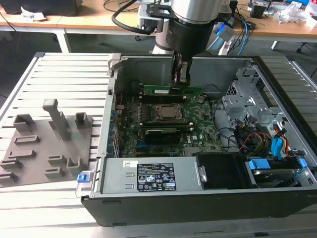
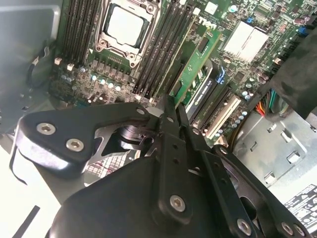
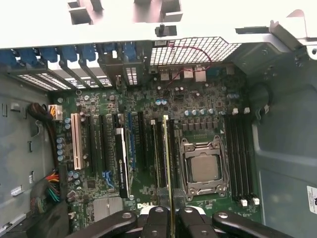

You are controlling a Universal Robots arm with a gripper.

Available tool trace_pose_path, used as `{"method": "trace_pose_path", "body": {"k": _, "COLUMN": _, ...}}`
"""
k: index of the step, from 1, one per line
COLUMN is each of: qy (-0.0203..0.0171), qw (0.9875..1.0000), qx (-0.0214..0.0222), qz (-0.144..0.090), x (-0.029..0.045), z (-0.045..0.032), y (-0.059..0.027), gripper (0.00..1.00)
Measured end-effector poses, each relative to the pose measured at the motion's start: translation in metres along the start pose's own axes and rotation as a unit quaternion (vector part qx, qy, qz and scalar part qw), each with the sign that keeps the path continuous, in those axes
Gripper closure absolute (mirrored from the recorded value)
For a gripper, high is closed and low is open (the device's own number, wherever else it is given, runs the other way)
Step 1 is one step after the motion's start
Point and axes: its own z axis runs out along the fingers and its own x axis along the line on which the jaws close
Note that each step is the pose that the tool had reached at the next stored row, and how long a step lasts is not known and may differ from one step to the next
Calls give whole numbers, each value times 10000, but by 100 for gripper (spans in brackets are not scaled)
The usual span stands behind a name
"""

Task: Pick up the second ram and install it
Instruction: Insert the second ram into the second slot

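In the exterior view, a grey slotted tray (image 1: 44,148) lies at nine o'clock of the open computer case (image 1: 173,210). Inside the case, over the motherboard (image 1: 203,130), the gripper (image 1: 180,84) is clamped on the ram (image 1: 158,91). The ram stands on edge at twelve o'clock of the processor socket (image 1: 166,113).

1. We see an open case (image 1: 198,210) standing on a slatted table (image 1: 64,74).
2. Inside it lies a green motherboard (image 1: 205,126), with a CPU (image 1: 167,113) near its middle.
3. A labelled metal box (image 1: 155,177) sits beside the motherboard.
4. A grey tray (image 1: 44,148) rests on the table, at the exterior view's left of the case.
5. Cables (image 1: 255,140) gather at the exterior view's right.
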Motion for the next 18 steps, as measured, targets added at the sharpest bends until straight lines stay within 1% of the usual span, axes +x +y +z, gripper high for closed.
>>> {"method": "trace_pose_path", "body": {"k": 3, "qy": 0, "qw": 10000, "qx": 0, "qz": 0, "x": 3, "z": 51, "y": -4, "gripper": 86}}
{"method": "trace_pose_path", "body": {"k": 5, "qy": 0, "qw": 10000, "qx": 0, "qz": 0, "x": 8, "z": 115, "y": -8, "gripper": 86}}
{"method": "trace_pose_path", "body": {"k": 8, "qy": 0, "qw": 10000, "qx": 0, "qz": 0, "x": 13, "z": 183, "y": -12, "gripper": 86}}
{"method": "trace_pose_path", "body": {"k": 12, "qy": 0, "qw": 10000, "qx": 0, "qz": 0, "x": 15, "z": 219, "y": -14, "gripper": 86}}
{"method": "trace_pose_path", "body": {"k": 18, "qy": 0, "qw": 10000, "qx": 0, "qz": 0, "x": 22, "z": 308, "y": -20, "gripper": 86}}
